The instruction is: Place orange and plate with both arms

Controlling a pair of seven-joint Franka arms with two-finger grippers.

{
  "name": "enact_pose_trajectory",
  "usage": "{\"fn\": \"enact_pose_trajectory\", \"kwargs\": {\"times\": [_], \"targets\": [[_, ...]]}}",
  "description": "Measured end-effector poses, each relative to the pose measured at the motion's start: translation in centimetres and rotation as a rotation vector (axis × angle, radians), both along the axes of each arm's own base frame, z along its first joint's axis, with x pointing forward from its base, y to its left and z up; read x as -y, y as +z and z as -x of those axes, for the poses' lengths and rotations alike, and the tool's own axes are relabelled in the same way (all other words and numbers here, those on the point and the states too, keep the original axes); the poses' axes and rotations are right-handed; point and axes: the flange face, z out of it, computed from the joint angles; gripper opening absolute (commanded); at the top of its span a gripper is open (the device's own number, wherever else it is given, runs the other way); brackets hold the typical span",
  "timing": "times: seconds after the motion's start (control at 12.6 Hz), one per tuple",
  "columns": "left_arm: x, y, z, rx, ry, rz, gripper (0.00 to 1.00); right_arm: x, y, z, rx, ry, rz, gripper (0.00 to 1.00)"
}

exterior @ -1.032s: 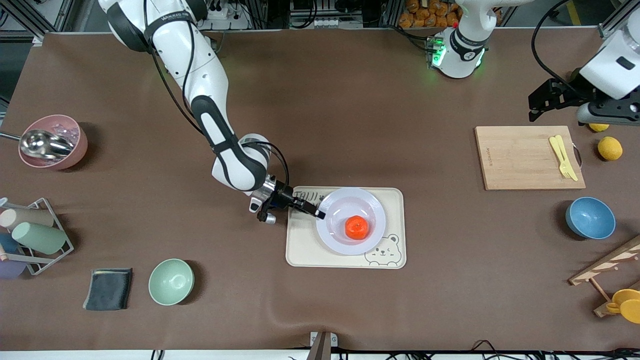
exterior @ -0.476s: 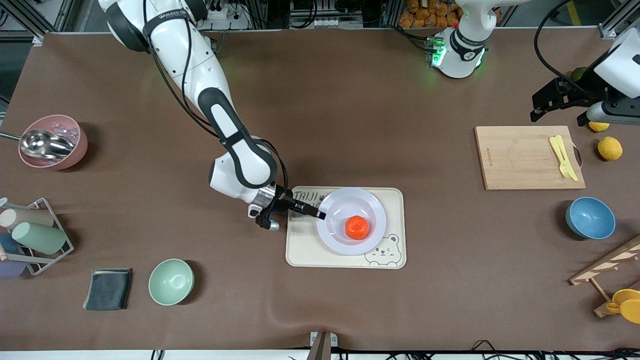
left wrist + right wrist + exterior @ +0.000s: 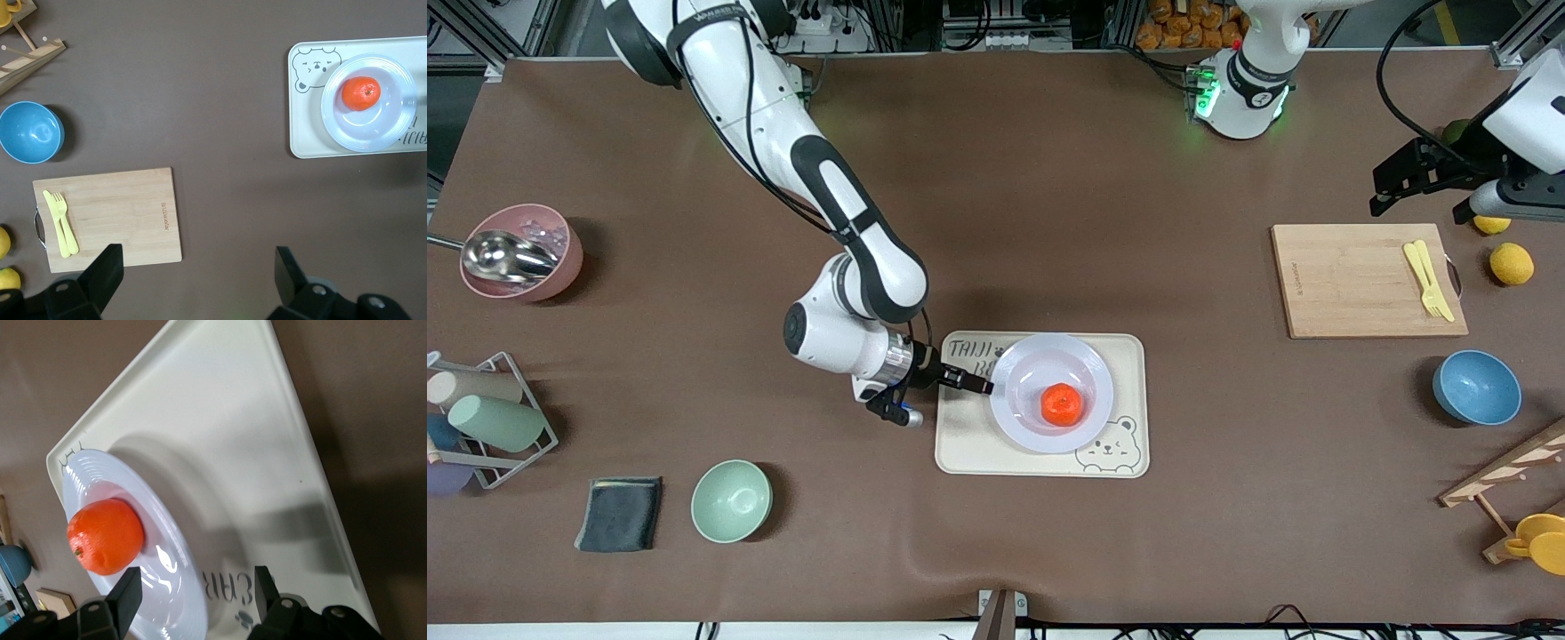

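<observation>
Two grippers appear. Right gripper [image 3: 980, 388]: low over the bear-print tray [image 3: 969, 444], at the edge of the plate [image 3: 1020, 418] on the side toward the right arm's end of the table. In the right wrist view its fingers [image 3: 127, 590] stand apart, one on each side of the plate's rim; they do not look closed on the rim, though contact cannot be judged.

Plate: white, round, resting on the tray, nearer the tray's end toward the left arm.

Orange [image 3: 1062, 404]: lying in the plate's shallow well, a little off centre toward the front camera.

Tray: cream, rectangular, lying flat on the brown table [image 3: 1049, 204], about midway along the table's length. Its printed bear face shows at the corner just beside the plate, on the side nearer the front camera.

Left gripper [image 3: 1416, 174]: raised well apart from the tray, near the left arm's end of the table, over bare table just beside the wooden cutting board [image 3: 1352, 280]; this arm waits. In the left wrist view its fingers [image 3: 103, 275] are spread wide and hold nothing.

Cutting board: carries a yellow fork [image 3: 1430, 281].

Blue bowl [image 3: 1476, 388]: stands nearer the front camera than the board.
</observation>
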Motion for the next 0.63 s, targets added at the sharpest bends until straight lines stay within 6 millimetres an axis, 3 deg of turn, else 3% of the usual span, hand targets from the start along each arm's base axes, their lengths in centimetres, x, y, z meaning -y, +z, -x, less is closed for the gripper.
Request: {"fn": "enact_pose_trajectory", "kwargs": {"times": [0.16,0.32,0.48,0.63], "targets": [[-0.2,0.0,0.0,-0.001,0.003,0.0,1.0,3.0,3.6,-2.4,-0.069,0.047,0.013,0.83],[-0.2,-0.1,-0.1,-0.002,0.004,0.0,1.0,7.4,5.9,-4.4,-0.102,0.071,0.046,1.0],[-0.3,-0.1,-0.1,-0.003,0.005,0.0,1.0,10.8,7.0,-5.4,-0.104,0.109,0.131,1.0],[-0.5,-0.2,-0.1,-0.004,0.009,0.0,1.0,12.5,8.4,-6.0,-0.082,0.143,0.217,1.0]]}}
